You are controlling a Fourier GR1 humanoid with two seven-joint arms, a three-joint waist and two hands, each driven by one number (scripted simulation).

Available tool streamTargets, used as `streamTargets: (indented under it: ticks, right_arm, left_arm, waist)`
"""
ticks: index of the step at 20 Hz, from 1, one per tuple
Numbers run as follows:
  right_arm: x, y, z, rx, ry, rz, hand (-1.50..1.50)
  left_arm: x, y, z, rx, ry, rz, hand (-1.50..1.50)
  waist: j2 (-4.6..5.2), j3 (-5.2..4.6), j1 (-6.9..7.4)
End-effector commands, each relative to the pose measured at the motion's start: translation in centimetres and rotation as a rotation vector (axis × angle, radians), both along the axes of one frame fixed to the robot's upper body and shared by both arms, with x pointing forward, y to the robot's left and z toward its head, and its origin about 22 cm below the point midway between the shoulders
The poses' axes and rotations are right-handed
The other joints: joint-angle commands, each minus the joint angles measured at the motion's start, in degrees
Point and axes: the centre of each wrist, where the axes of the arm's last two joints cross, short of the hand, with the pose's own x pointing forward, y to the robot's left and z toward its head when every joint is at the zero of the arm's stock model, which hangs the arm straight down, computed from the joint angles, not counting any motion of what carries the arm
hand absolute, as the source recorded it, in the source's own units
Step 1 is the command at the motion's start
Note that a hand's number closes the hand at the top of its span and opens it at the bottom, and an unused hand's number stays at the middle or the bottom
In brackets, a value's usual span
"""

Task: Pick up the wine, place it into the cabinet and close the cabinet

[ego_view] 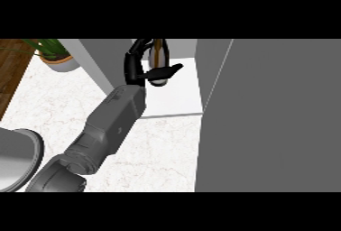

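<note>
Near edge: grey bowl (pixel 16 158) sitting on counter (pixel 160 149), contents not showing. Left hand (pixel 143 63) reaching into cabinet (pixel 180 90), fingers and thumb curling round wine (pixel 158 54), bottle upright over shelf. Glass likely heavy, slippery, fragile; gripping mid-body seems safest. Potted plant (pixel 54 56) standing far left

marble counter (pixel 160 149) (potted plant (pixel 53 54))

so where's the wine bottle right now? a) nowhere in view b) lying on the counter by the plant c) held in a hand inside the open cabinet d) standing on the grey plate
c: the hand is curled round the wine bottle over the white cabinet shelf, between the cabinet's grey side walls. It belongs to the left arm.
</note>
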Motion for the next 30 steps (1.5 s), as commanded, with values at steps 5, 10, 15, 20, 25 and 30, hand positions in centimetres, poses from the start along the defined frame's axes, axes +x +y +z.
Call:
streamTargets:
  ticks: [5, 10, 15, 20, 25, 30]
  right_arm:
    - [-0.5, -1.1, 0.1, 0.015, -0.005, 0.038, -1.5]
    - [-0.6, 0.0, -0.3, 0.023, 0.002, 0.014, -1.5]
    - [-1.1, -0.9, 0.3, 0.014, -0.026, 0.036, -1.5]
    - [0.0, -0.1, 0.2, 0.013, 0.004, 0.029, -1.5]
    - [-0.6, 0.3, 0.5, 0.025, -0.017, 0.038, -1.5]
    - [-1.0, -0.1, 0.6, 0.025, -0.008, 0.046, -1.5]
  left_arm:
    - [-0.6, 2.0, -1.8, 0.102, 0.024, 0.034, -1.5]
    - [-0.6, 2.8, -2.0, 0.107, 0.027, 0.059, -1.5]
    - [-1.1, 2.0, -2.6, 0.053, -0.011, 0.059, -1.5]
    - [-1.2, 2.8, -3.0, 0.037, -0.012, 0.032, -1.5]
    - [-0.9, 3.7, -2.6, 0.027, -0.04, -0.008, -1.5]
    - [-1.6, 1.4, -3.2, 0.017, -0.047, -0.075, -1.5]
  waist:
    - [0.41, -0.12, -0.06]
    - [0.44, -0.17, -0.17]
    - [0.51, -0.16, -0.58]
    - [0.57, -0.2, -0.14]
    - [0.44, -0.21, 0.0]
    - [0.28, -0.2, -0.27]
